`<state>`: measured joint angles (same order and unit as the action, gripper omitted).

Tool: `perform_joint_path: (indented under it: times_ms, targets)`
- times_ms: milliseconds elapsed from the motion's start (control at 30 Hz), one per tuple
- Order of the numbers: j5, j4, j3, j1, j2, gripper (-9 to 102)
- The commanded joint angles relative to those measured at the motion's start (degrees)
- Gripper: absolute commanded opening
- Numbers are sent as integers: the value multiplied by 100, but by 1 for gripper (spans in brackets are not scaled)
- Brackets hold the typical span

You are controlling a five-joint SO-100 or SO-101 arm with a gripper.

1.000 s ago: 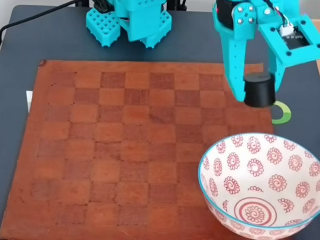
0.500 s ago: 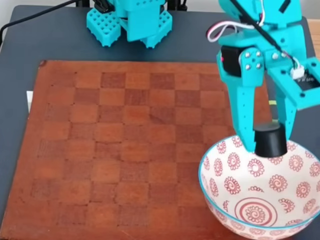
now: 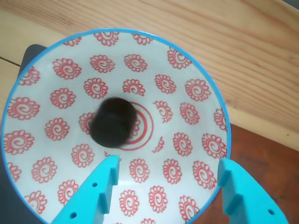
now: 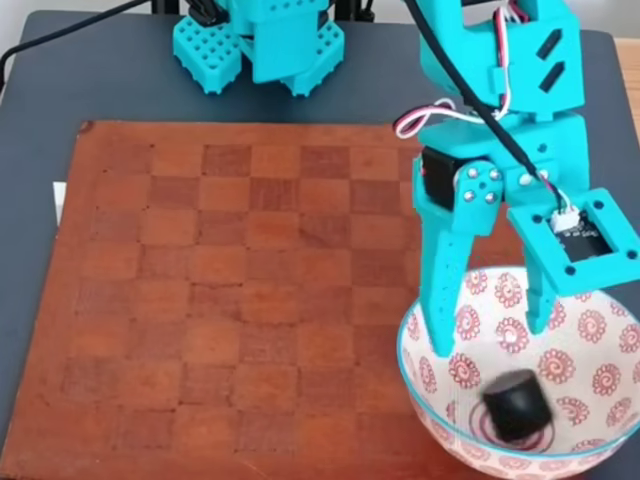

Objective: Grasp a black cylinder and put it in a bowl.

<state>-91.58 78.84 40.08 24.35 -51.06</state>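
Observation:
The black cylinder (image 4: 516, 403) lies blurred inside the white bowl with red spirals (image 4: 600, 335), near its centre, free of the fingers. In the wrist view the cylinder (image 3: 112, 121) shows as a dark smear over the bowl's (image 3: 187, 88) central spiral. My turquoise gripper (image 4: 490, 335) hangs open above the bowl, fingers spread wide with nothing between them. In the wrist view the gripper (image 3: 166, 172) enters from the bottom edge, its two fingertips apart over the bowl's near side.
The bowl stands at the front right corner of a brown chessboard mat (image 4: 250, 280) on a dark table (image 4: 40, 90). The arm's turquoise base (image 4: 260, 40) is at the back. A wooden tabletop (image 3: 243, 51) lies beyond the table's edge in the wrist view.
The gripper carried the cylinder down and forward over the bowl, then opened. The cylinder has dropped from the fingers into the bowl.

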Motion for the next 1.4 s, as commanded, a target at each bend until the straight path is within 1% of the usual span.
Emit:
perform_joint_path:
  times_ms: [0,67,233,333,567,900,1133,1367]
  targets:
    - [-44,26,-220,18,-158,26]
    - [-53,141,-264,9,-167,22]
    - [-53,457,-272,9,-176,6]
    - [-123,633,-272,9,-229,0]
    - [-220,1327,-264,9,-782,0]
    - [-97,1415,-141,-9,-1740,0]
    - [-62,1415,1134,-158,-2391,0]
    - [-62,1406,2742,-413,-3489,0]
